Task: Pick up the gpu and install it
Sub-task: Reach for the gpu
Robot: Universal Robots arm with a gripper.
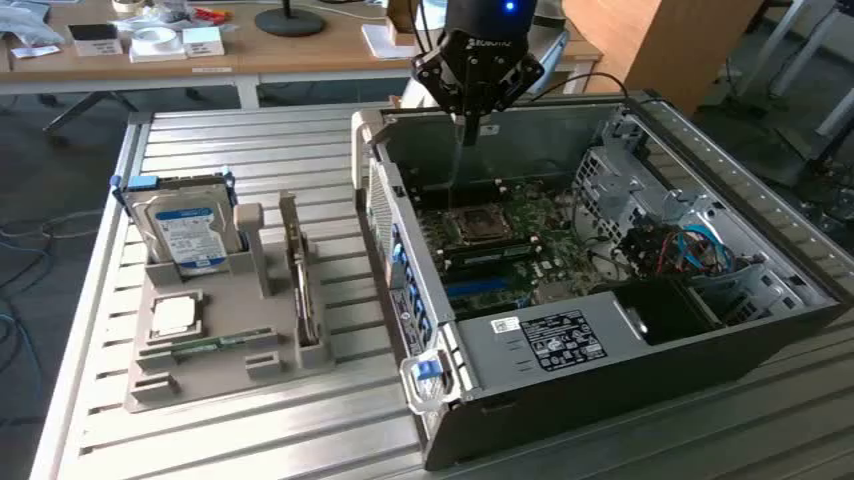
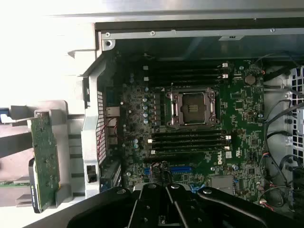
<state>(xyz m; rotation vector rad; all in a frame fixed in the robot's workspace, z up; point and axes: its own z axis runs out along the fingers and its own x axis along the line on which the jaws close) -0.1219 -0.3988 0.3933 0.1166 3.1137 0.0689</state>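
Observation:
The gpu (image 1: pixel 299 272) is a thin green card standing on edge in a slot of the grey holder (image 1: pixel 200 385), to the exterior view's left of the computer case. In the wrist view the gpu (image 2: pixel 45 159) shows its green board face, with a dark edge behind it. My gripper (image 1: pixel 467 135) hangs over the far side of the open case (image 1: pixel 641 345), well apart from the gpu. Its fingers are shut together with nothing between them. The gripper (image 2: pixel 166 190) looks down on the motherboard (image 2: pixel 237 104), whose CPU socket (image 2: pixel 194 108) is bare.
The holder also carries a blue-labelled hard drive (image 1: pixel 184 228), a small square chip (image 1: pixel 174 316) and a narrow green stick (image 1: pixel 214 345). Cables and drive cages (image 1: pixel 667 245) fill the case's right side. Behind the slatted metal table (image 1: pixel 267 150) stands a cluttered wooden desk (image 1: pixel 174 55).

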